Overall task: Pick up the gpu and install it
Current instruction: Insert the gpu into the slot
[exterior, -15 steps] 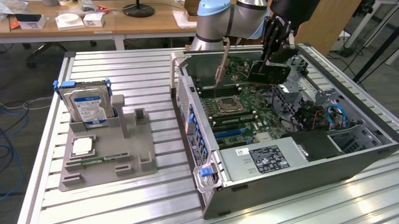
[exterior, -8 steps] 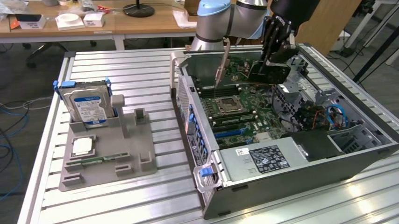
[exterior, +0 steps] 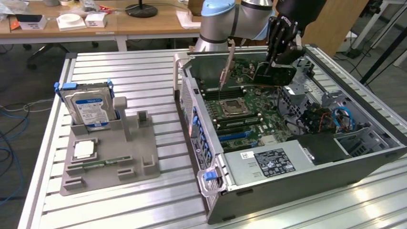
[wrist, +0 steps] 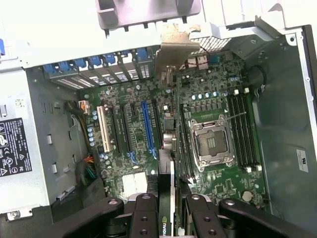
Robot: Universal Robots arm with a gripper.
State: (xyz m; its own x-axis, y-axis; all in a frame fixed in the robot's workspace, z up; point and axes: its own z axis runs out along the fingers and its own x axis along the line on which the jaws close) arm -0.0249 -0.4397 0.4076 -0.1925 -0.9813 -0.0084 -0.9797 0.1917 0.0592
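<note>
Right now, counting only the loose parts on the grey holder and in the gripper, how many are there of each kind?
hard drive: 1
memory stick: 1
silver square chip: 1
gpu, held by the gripper: 1
Total: 4

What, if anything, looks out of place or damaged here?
Nothing stands out. The gripper holds the gpu over the motherboard in the open case, roughly in line with the expansion slots; no damage shows.
</note>
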